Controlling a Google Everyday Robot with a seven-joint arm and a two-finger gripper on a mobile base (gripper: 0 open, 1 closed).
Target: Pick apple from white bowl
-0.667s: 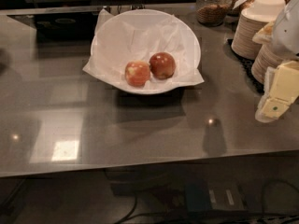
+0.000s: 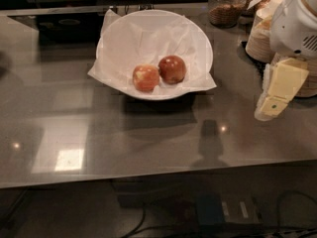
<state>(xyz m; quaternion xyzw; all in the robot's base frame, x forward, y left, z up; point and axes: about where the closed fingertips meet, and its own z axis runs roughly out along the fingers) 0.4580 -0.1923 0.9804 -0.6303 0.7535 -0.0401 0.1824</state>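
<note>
The white bowl sits in the upper middle of the frame on a grey, glossy surface. It is lined with crumpled white paper whose corners stick out past the rim at the upper left, lower left and lower right. Two fruits lie in the lower part of the bowl, touching each other. The apple, deep red and shiny, is the right-hand one and sits a little higher in the frame. The paler orange-red apple, with a yellowish patch, is to its lower left.

The pincer hangs at the right edge of the frame, cream-coloured and tilted with its tip pointing down and to the left. It is well apart from the bowl and holds nothing (whether it is spread or pressed together cannot be told from this angle). Above it is the robot's rounded white housing.

Behind it, in the upper right, stand stacked cream paper bowls and a glass jar with brown contents.
</note>
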